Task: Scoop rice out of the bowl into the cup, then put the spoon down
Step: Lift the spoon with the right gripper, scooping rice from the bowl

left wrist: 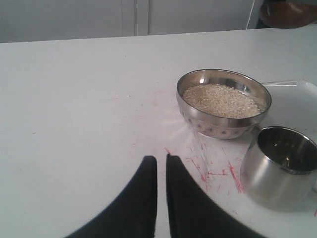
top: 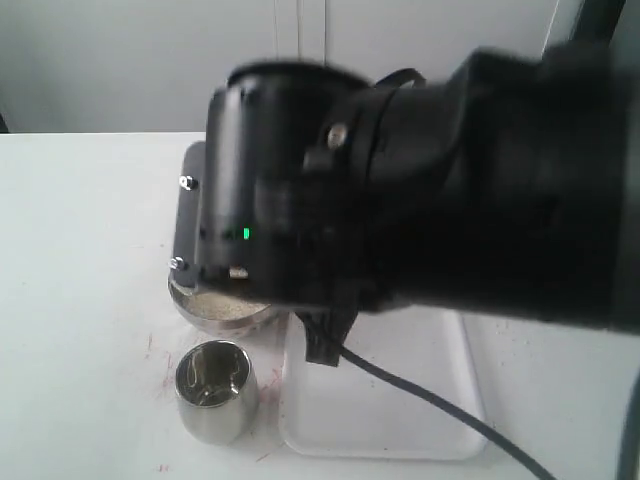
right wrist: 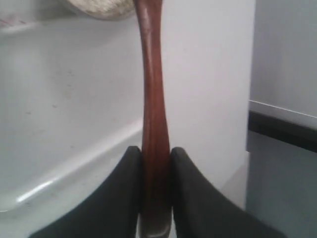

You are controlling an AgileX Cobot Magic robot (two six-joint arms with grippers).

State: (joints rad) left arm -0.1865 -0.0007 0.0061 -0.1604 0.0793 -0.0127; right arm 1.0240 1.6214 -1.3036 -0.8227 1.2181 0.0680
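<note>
The steel bowl (left wrist: 224, 103) holds off-white rice (left wrist: 221, 99) and stands beside the small steel cup (left wrist: 280, 166). In the exterior view the bowl (top: 222, 306) is half hidden under the right arm, and the cup (top: 215, 390) stands in front of it. My right gripper (right wrist: 156, 151) is shut on the handle of the reddish-brown spoon (right wrist: 152, 99), whose head reaches toward the rice (right wrist: 99, 7) and is cut off by the frame edge. My left gripper (left wrist: 161, 159) is slightly open and empty, low over the bare table a little way from the bowl.
A white tray (top: 400, 400) lies beside the bowl and cup. Red scratch marks (left wrist: 218, 171) streak the white table near the cup. The bulky black right arm (top: 420, 200) blocks much of the exterior view.
</note>
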